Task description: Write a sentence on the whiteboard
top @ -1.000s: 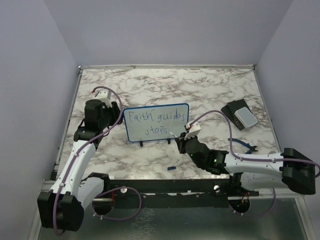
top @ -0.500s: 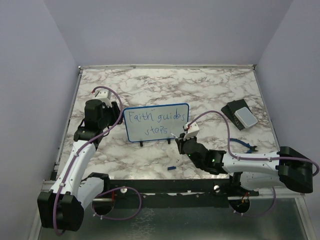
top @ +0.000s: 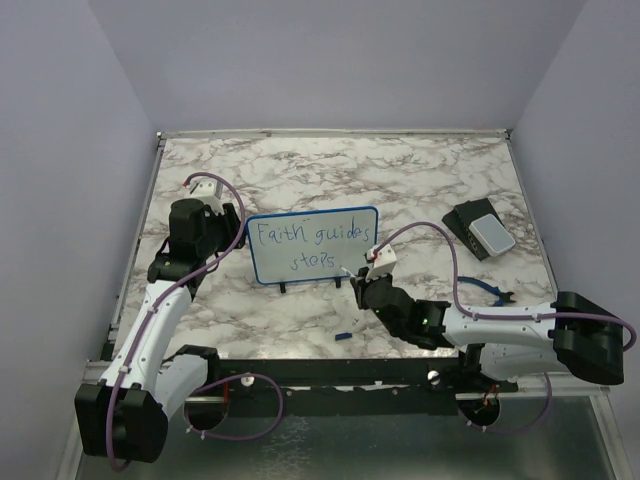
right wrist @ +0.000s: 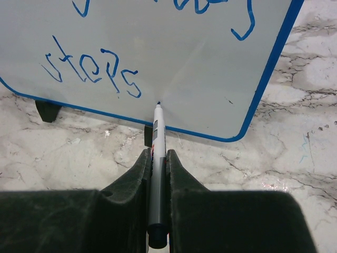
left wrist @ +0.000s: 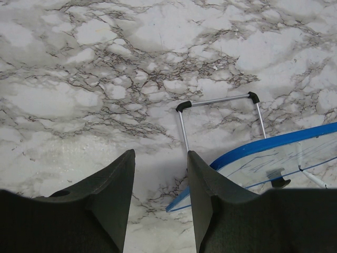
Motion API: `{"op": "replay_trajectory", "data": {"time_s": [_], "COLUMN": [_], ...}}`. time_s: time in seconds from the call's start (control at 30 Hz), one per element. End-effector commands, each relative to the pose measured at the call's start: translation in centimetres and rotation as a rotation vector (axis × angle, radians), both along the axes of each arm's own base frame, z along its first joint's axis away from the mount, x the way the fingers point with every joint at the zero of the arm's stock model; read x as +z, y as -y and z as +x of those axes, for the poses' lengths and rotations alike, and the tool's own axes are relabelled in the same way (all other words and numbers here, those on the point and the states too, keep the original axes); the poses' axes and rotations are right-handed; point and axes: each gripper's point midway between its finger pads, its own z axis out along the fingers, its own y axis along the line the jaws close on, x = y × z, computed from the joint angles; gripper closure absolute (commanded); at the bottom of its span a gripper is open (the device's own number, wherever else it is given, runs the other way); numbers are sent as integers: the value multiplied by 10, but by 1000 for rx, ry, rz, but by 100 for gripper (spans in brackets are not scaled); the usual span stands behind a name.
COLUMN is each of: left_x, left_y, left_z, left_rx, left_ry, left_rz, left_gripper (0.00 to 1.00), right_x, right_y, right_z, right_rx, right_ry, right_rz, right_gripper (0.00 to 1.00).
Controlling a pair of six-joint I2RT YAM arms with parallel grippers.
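The whiteboard [top: 330,250] stands upright at mid table on two black feet, blue frame around it. The sentence reads "Faith guides" [top: 310,235] over "steps" [top: 312,261] in blue ink. My right gripper [top: 360,282] is shut on a grey marker [right wrist: 157,132], and its tip touches the whiteboard [right wrist: 200,63] just right of and below "steps" [right wrist: 89,68]. My left gripper [left wrist: 160,158] is open at the board's left edge. The blue frame [left wrist: 274,145] runs past its right finger, and the board's wire stand [left wrist: 218,101] shows beyond.
A dark block with a pale grey pad [top: 481,232] lies at the right. A blue-handled tool [top: 487,290] lies near the right arm. A small blue cap [top: 343,336] lies on the marble in front of the board. Lilac walls close in on three sides.
My right forearm has shifted slightly left, but the gripper with the marker has hardly moved. The left arm and the board have not moved.
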Motion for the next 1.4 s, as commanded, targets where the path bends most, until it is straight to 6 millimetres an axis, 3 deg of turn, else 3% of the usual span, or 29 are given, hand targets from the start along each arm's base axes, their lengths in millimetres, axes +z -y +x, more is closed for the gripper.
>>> {"op": "replay_trajectory", "data": {"time_s": [0.0,0.27,0.43,0.63,0.87,1.0,1.1,1.23,1.37], "left_x": [-4,-2,13,33,71,99,129,157,168], "left_y": [3,-11,-39,-59,-58,-46,-27,1,58], "left_z": [-3,-2,-5,-11,-13,-12,-11,-11,-19], "left_rx": [-12,61,207,310,259,189,113,-12,-219], "left_ry": [-8,1,52,123,241,288,346,388,392], "left_rz": [-4,30,87,113,155,169,136,129,79], "left_gripper": [53,53,36,19,17,22,25,27,28], "right_x": [12,20,41,78,146,197,223,239,246], "right_y": [0,-9,-12,10,32,41,53,68,84], "right_z": [8,-3,-20,-13,10,18,30,55,81], "right_rx": [-40,76,198,110,-33,-65,-110,-142,-185], "right_ry": [36,36,45,99,258,395,464,485,489], "right_rz": [19,40,83,106,82,111,94,109,93], "right_gripper": [99,100,99,99,99,99,99,99,99]}}
